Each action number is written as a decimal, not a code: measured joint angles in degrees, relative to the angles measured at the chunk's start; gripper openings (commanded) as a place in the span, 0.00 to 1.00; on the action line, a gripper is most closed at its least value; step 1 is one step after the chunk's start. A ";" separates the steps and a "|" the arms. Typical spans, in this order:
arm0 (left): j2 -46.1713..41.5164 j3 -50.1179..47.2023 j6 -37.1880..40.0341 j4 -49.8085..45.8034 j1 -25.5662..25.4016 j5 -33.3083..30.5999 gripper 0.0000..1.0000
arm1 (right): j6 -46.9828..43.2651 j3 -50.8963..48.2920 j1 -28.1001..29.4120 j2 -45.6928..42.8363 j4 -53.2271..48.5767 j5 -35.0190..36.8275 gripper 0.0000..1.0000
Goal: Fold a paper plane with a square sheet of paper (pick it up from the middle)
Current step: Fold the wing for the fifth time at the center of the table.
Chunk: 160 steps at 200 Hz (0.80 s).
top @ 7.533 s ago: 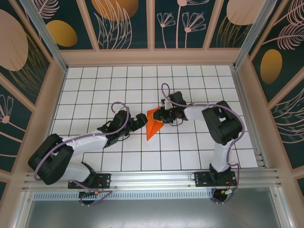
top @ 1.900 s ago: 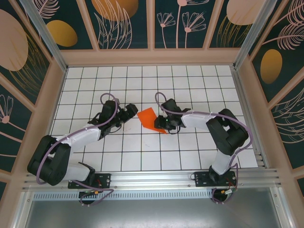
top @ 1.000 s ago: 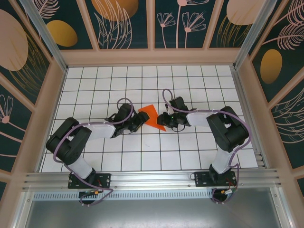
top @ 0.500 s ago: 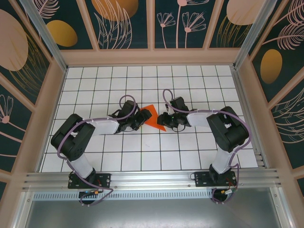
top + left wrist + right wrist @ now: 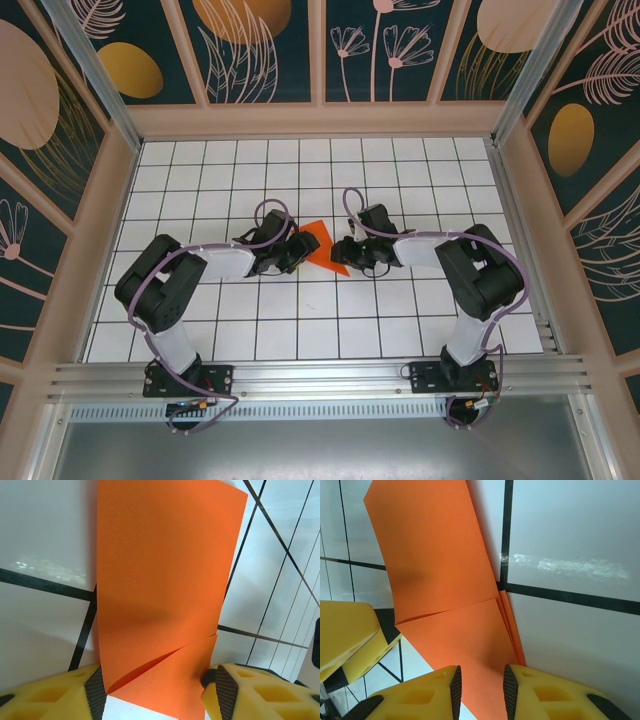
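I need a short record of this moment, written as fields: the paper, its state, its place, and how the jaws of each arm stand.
paper: one orange paper
state: partly folded, with flaps overlapping; not yet a narrow dart
place: on the white grid table, between the two arms
left arm: jaws wide apart, one on each side of the paper's end
right arm: jaws a little apart, paper visible in the gap
contact: cannot tell whether either arm presses on the paper
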 measured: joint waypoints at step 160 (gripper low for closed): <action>0.15 0.02 0.52 4.02 0.00 1.46 0.00 | -12.55 -2.54 0.44 -5.55 3.10 6.75 0.49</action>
